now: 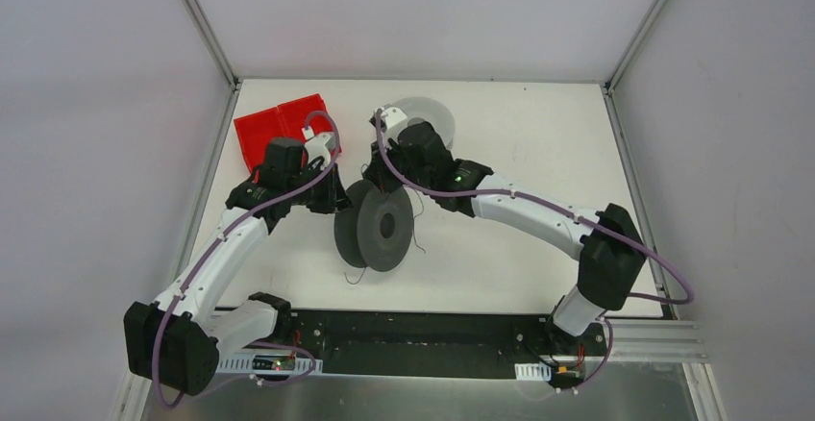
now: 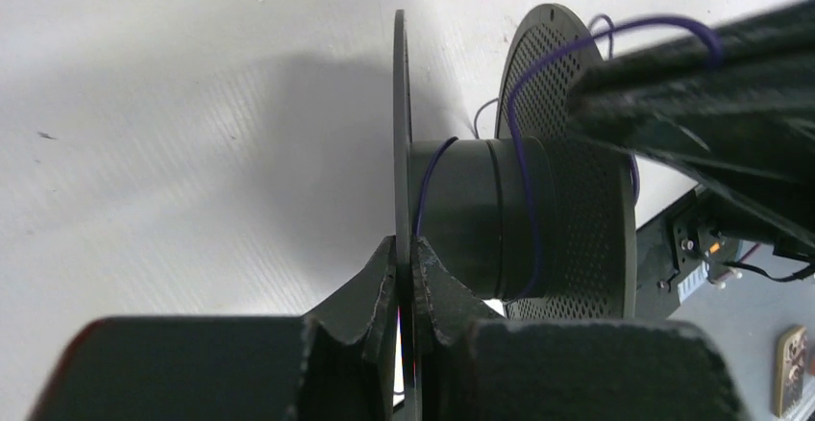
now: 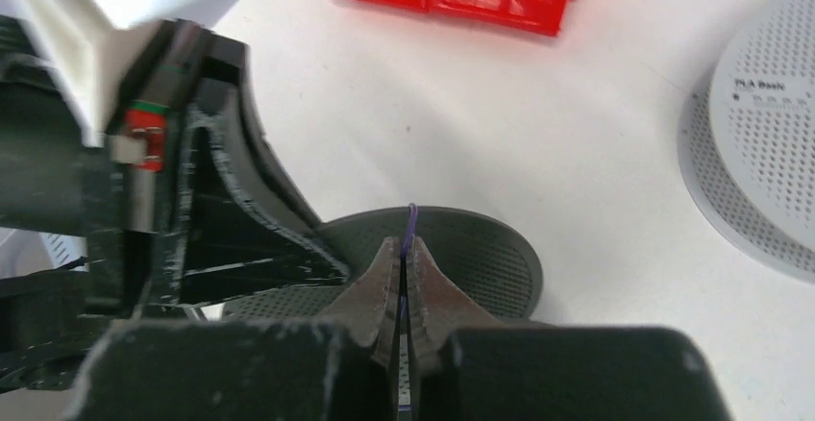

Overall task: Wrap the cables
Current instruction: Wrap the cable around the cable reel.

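Observation:
A dark grey spool (image 1: 384, 229) stands on edge mid-table. My left gripper (image 1: 339, 198) is shut on the rim of its thin left flange (image 2: 401, 104), fingertips pinching the disc (image 2: 405, 248). The cable is a thin dark purple wire (image 2: 524, 181); it loops over the spool's hub (image 2: 466, 214) and up across the perforated right flange (image 2: 586, 200). My right gripper (image 1: 377, 179) hangs just above the spool, shut on the cable (image 3: 411, 217), which sticks out between its fingertips (image 3: 402, 248). Loose cable ends trail on the table beside (image 1: 416, 240) and in front of the spool (image 1: 356, 275).
A light grey spool (image 1: 428, 115) lies flat behind the right gripper and shows in the right wrist view (image 3: 759, 161). A red bin (image 1: 281, 128) sits at the back left. Frame posts and walls bound the white table (image 1: 538, 152).

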You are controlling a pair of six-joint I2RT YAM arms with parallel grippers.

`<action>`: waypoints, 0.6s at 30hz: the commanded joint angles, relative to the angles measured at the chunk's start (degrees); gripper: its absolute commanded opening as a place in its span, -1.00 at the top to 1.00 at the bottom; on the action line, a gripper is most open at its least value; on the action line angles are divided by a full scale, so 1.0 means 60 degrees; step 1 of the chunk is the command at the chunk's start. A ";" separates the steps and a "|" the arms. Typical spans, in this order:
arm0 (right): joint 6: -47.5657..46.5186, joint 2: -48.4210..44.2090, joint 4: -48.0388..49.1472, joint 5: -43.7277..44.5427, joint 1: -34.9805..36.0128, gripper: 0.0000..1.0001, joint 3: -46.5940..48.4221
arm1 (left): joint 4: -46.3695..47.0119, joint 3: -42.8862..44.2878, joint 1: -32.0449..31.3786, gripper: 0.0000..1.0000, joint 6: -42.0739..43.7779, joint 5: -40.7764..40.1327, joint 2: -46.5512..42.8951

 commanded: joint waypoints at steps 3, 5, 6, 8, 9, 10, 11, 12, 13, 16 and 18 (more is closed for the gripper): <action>0.0892 -0.0030 0.0439 0.0774 -0.0311 1.00 -0.0598 | -0.0265 0.0116 -0.0082 0.84 0.0436 0.0731 0.0000; 0.1179 -0.0064 0.0584 0.0911 -0.0421 1.00 -0.0913 | -0.0273 0.0091 -0.0082 0.83 0.0438 0.0738 0.0045; 0.1279 -0.0086 0.0683 0.0932 -0.0467 1.00 -0.1057 | -0.0276 0.0078 -0.0082 0.83 0.0455 0.0764 0.0041; 0.1464 -0.0112 0.0930 0.0845 -0.0525 1.00 -0.1337 | -0.0274 0.0074 -0.0082 0.81 0.0461 0.0824 0.0055; 0.1512 -0.0105 0.1041 0.0799 -0.0522 1.00 -0.1424 | -0.0273 0.0070 -0.0082 0.80 0.0456 0.0854 0.0069; 0.1557 -0.0093 0.1101 0.0762 -0.0523 1.00 -0.1491 | -0.0284 0.0065 -0.0082 0.77 0.0440 0.0887 0.0071; 0.1602 -0.0063 0.1134 0.0735 -0.0518 1.00 -0.1551 | -0.0281 0.0066 -0.0082 0.74 0.0422 0.0915 0.0094; 0.1645 -0.0020 0.1196 0.0721 -0.0517 1.00 -0.1606 | -0.0278 0.0070 -0.0082 0.72 0.0412 0.0931 0.0098; 0.1694 0.0005 0.1278 0.0708 -0.0517 1.00 -0.1699 | -0.0273 0.0065 -0.0082 0.69 0.0402 0.0959 0.0104; 0.1801 0.0055 0.1516 0.0725 -0.0524 1.00 -0.1901 | -0.0285 0.0058 -0.0082 0.60 0.0400 0.1078 0.0098; 0.1809 0.0088 0.1582 0.0793 -0.0525 1.00 -0.2008 | -0.0348 0.0058 -0.0082 0.54 0.0403 0.1122 0.0071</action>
